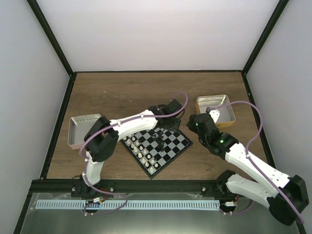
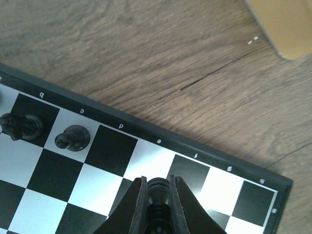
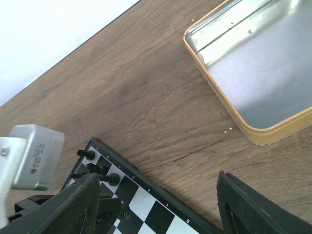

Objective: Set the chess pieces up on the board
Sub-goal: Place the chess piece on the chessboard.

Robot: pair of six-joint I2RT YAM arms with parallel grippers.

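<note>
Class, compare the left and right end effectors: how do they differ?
The left end effector is shut on a black chess piece; the right end effector is open and empty. The left hangs over the board; the right over the table beside it. Both are dark.

Left arm's fingers (image 2: 138, 207) pinch closed; right arm's fingers (image 3: 243, 209) spread wide.

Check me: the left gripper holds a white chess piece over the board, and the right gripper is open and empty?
No: the left wrist view shows the left gripper holding a black chess piece over the board. The right gripper is open and empty.
</note>
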